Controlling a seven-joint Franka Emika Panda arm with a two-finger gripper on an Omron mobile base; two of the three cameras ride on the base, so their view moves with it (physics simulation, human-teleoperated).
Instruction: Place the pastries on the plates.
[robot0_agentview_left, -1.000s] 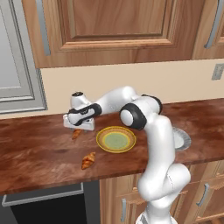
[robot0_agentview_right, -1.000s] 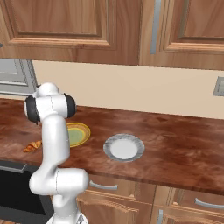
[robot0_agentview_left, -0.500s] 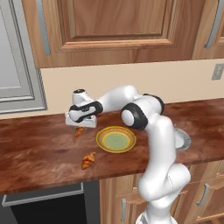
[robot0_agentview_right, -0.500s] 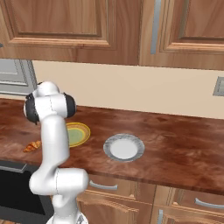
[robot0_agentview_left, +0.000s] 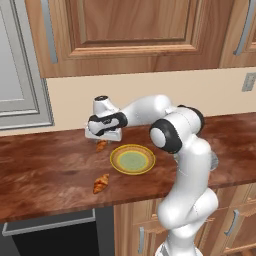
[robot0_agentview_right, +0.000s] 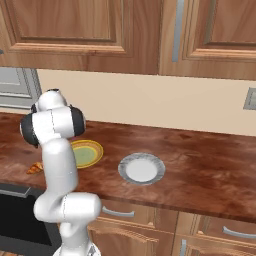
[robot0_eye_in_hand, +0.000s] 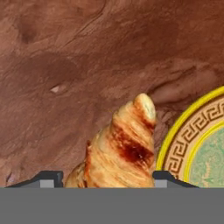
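My gripper (robot0_agentview_left: 103, 139) is shut on a golden-brown croissant (robot0_agentview_left: 101, 145), low over the wooden counter just left of the yellow-rimmed plate (robot0_agentview_left: 116, 159). In the hand view this pastry (robot0_eye_in_hand: 124, 148) fills the gap between my fingertips, with the plate's yellow rim (robot0_eye_in_hand: 192, 131) beside it on the right. Whether it still touches the counter I cannot tell. A second croissant (robot0_agentview_left: 101, 183) lies loose nearer the counter's front edge, also seen in the right base view (robot0_agentview_right: 35, 168). The grey-white plate (robot0_agentview_right: 125, 167) sits bare to the right of the yellow plate (robot0_agentview_right: 95, 150).
The wooden counter (robot0_agentview_left: 45, 165) runs against a beige wall, with wooden cupboards (robot0_agentview_left: 130, 35) above it. A dark appliance (robot0_agentview_left: 50, 235) sits under the counter at the left. A wall socket (robot0_agentview_right: 250, 98) is at the far right.
The jaws have closed on the croissant. The hand has moved a little to the right with it, toward the yellow plate.
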